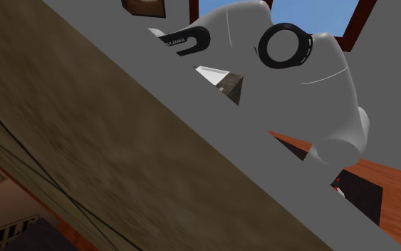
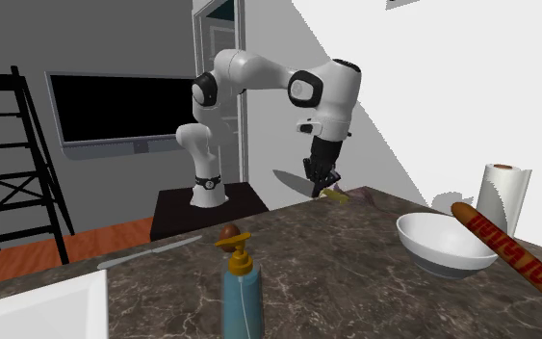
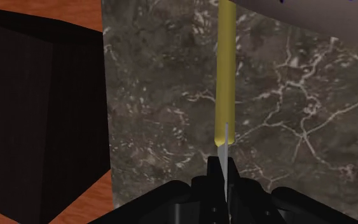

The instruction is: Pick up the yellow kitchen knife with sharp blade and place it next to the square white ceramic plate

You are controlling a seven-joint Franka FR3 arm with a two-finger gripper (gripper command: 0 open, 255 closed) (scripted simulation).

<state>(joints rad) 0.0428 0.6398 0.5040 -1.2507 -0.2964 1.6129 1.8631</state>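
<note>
Claw (image 3: 224,167) clenched on knife (image 3: 224,111) blade, yellow handle (image 3: 226,67) pointing away — over marble counter (image 3: 292,121)

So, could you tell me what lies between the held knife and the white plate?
In the second exterior view, a slim pale grey utensil lies on the marble counter between the knife and the plate.

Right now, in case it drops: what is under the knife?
In the wrist view the knife hangs over the dark marbled counter, near its edge by the black stand. The gripper, shut on the blade, covers what lies below the blade.
</note>
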